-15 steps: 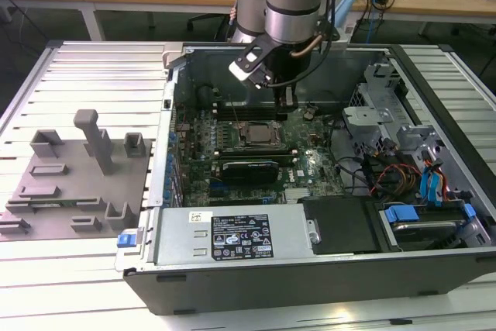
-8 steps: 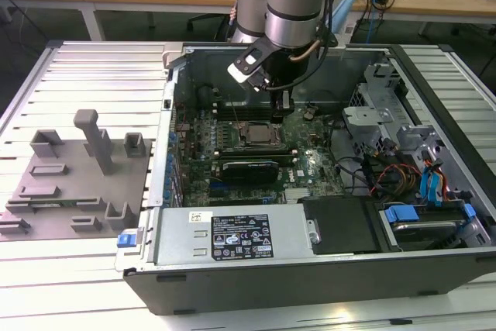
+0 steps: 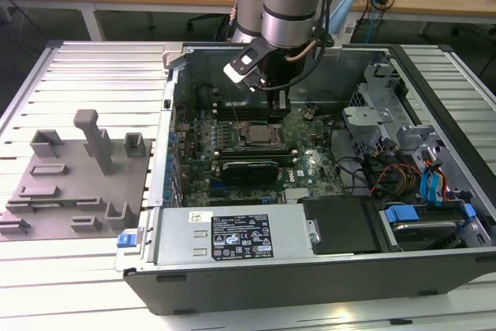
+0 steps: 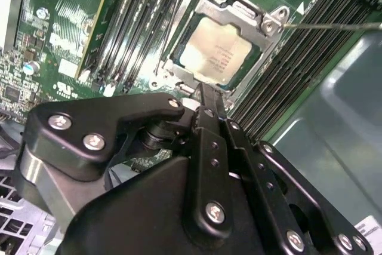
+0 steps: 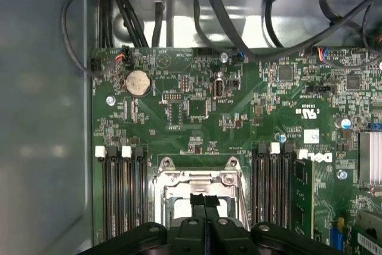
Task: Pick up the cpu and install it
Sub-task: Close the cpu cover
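Cpu (image 4: 218, 58) lies flat in the socket (image 4: 239, 13), its silver top facing up, and nothing grips it. The end effector (image 4: 202, 91) hangs just above the socket's edge with its two black fingers (image 5: 198, 202) clenched together, nothing between them; in the second wrist view their tips sit at the rim of the cpu, though I cannot tell whether they touch it.

Rows of black memory slots (image 5: 122, 189) run just beside the socket on both of its sides. The green motherboard (image 5: 197, 117) spreads out from the socket, and a round coin battery (image 5: 138, 82) sits on it, well apart from the socket. Past the battery, farther from the socket, black cables (image 5: 239, 22) loop over the board's edge.

In the exterior view the arm (image 3: 287, 5) comes down into the open case (image 3: 310, 284) over the socket. A black card (image 3: 249, 168) stands near the socket, on its near side. The case rests on a ribbed metal worktop (image 3: 93, 67). Well apart from the socket, outside the case on the exterior view's left, lies a grey fixture (image 3: 62, 191) with upright blocks.
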Controlling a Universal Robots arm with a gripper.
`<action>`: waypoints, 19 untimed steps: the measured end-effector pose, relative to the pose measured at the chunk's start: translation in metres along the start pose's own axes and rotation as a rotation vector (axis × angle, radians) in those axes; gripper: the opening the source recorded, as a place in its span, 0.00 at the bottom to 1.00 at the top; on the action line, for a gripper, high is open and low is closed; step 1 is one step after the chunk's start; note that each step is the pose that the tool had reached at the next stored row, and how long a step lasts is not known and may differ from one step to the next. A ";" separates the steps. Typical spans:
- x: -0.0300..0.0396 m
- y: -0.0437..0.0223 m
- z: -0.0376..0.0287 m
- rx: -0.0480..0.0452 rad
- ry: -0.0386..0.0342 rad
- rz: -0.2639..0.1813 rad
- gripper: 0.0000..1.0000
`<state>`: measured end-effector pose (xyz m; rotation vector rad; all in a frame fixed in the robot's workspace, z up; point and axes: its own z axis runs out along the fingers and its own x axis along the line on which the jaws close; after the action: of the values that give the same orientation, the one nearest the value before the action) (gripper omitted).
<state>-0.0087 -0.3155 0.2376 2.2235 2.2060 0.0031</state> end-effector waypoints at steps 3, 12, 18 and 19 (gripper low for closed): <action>0.0000 -0.0050 0.0001 -0.0001 0.0001 0.000 0.11; -0.0026 -0.0108 0.0001 0.0000 -0.0001 0.000 0.11; -0.0037 -0.0109 0.0002 0.0000 0.0000 0.000 0.11; -0.0038 -0.0109 0.0002 0.0000 -0.0001 -0.002 0.11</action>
<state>-0.0196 -0.3191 0.2374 2.2211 2.2084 0.0031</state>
